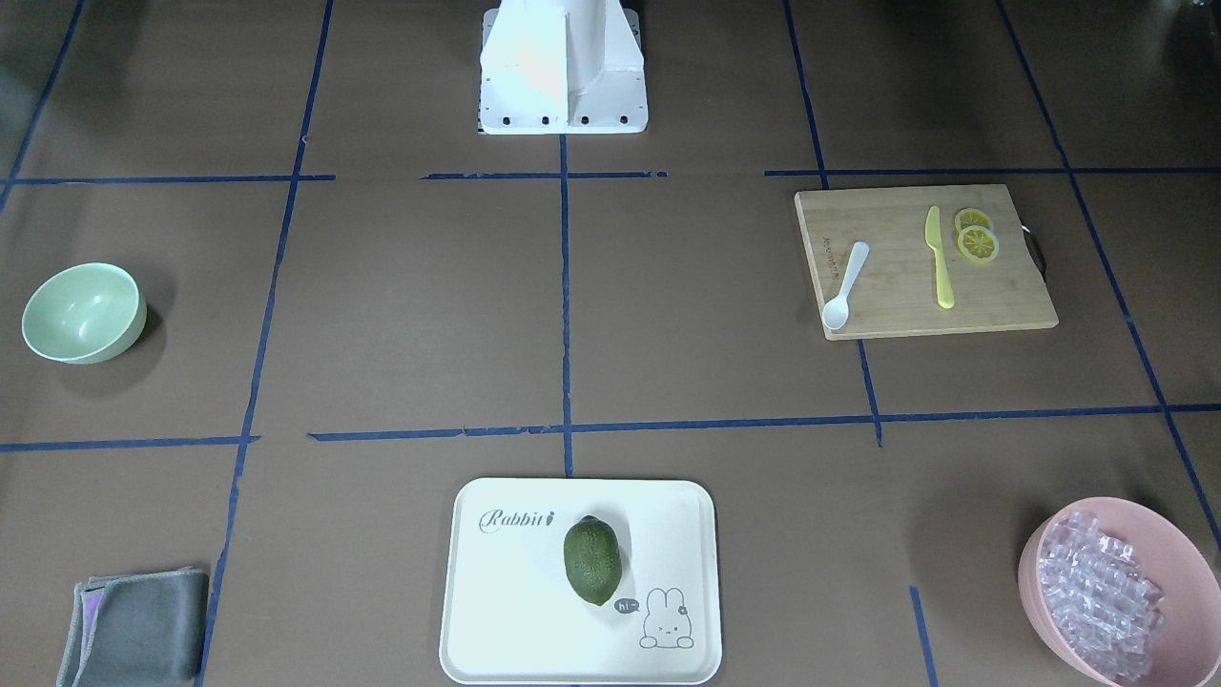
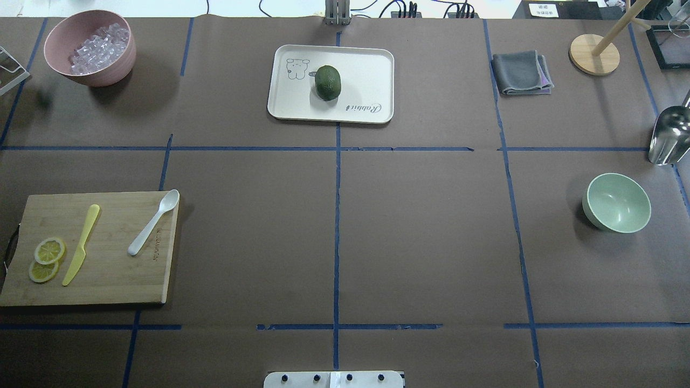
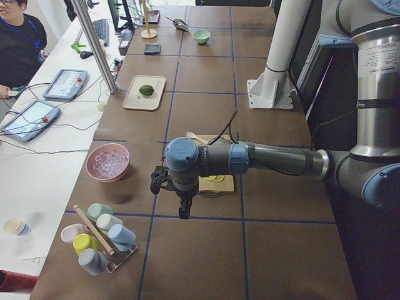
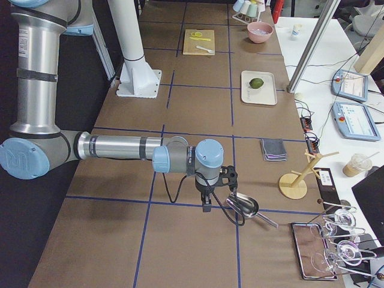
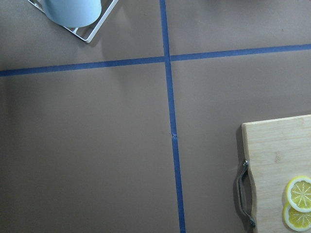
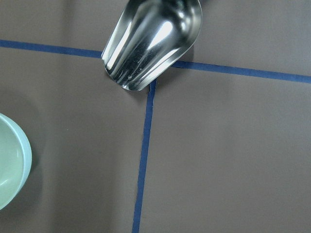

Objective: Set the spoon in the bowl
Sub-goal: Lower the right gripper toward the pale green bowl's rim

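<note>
Left claw (image 3: 182, 211) and right claw (image 4: 207, 206) hover, opening impossible to tell; pickup not begun.
White spoon (image 2: 153, 222) at left edge of table (image 2: 420, 242), bowl (image 2: 617, 202) at right edge: right claw likely goes first.

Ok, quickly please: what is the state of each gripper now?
Left gripper: cannot be told; only a side view shows it.
Right gripper: cannot be told, for the same reason.
</note>
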